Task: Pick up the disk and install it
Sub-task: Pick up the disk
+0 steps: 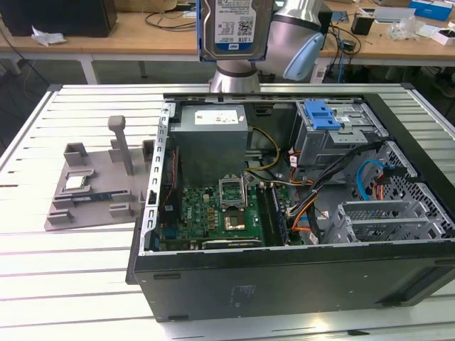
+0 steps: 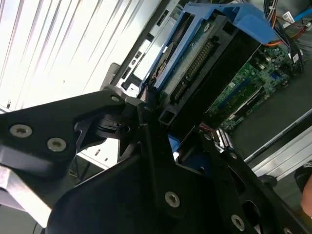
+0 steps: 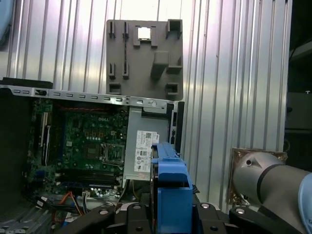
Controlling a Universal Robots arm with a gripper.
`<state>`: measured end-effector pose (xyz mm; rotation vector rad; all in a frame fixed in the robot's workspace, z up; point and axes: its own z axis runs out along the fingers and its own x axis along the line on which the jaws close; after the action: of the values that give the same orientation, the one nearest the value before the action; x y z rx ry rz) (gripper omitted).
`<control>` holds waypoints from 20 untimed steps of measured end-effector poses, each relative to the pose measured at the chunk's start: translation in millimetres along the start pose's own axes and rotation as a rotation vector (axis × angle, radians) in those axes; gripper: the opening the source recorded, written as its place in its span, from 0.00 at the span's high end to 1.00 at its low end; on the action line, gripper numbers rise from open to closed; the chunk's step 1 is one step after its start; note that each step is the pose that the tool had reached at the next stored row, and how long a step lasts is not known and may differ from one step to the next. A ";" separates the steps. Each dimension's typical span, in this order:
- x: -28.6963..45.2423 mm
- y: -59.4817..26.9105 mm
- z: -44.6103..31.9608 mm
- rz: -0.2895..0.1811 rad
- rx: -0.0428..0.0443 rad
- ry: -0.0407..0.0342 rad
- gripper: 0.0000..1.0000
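Observation:
The disk, a silver hard drive with a white and blue label in a blue bracket, hangs high above the back edge of the open computer case. It stands on edge with its label facing the exterior camera. My gripper is shut on it, and the black fingers clamp the blue bracket from both sides. In the second wrist view the disk shows its connector edge and underside. The arm's silver and blue wrist sits just behind the disk.
Inside the case are the motherboard, the grey power supply, and a metal drive cage with a blue latch toward the exterior view's right. A grey fixture holding a small square chip lies on the slatted table.

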<state>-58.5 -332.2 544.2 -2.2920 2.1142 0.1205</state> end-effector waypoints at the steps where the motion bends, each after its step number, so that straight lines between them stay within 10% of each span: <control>1: 2.8 -1.6 -0.1 0.000 -0.0002 0.0000 0.63; 20: 37.6 -22.4 -1.3 0.003 -0.0016 -0.0002 0.63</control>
<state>-33.2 -367.8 541.9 -2.2900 2.1179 0.1225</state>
